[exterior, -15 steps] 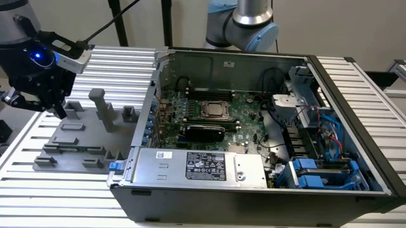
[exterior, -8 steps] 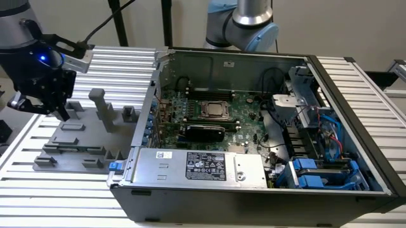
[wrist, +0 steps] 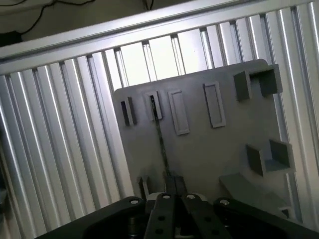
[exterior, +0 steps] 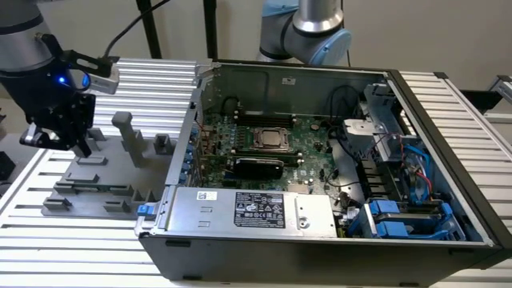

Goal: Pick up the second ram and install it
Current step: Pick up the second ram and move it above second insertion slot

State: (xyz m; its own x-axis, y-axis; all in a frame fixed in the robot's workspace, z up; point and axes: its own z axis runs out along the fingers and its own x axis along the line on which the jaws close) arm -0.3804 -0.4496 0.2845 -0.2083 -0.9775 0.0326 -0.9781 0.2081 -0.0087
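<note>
The second ram (wrist: 160, 139) shows edge-on in the wrist view as a thin dark stick beyond my fingers (wrist: 168, 185), seated in its holders on the grey fixture plate (wrist: 209, 149). My gripper (wrist: 174, 188) is clear of it. In the exterior view my gripper (exterior: 74, 146) hangs over the back left part of the fixture plate (exterior: 112, 174), to the left of the open computer case (exterior: 320, 240). The green motherboard (exterior: 308, 129) lies inside the case, with its silver CPU (exterior: 270, 139) in the middle.
A long black card (exterior: 256, 165) sits in front of the CPU, above the silver power supply (exterior: 248, 210). Cables and blue drive brackets (exterior: 400, 219) fill the case's right side. A grey post (exterior: 128, 138) rises from the fixture plate. A second arm's base (exterior: 308, 27) stands behind the case.
</note>
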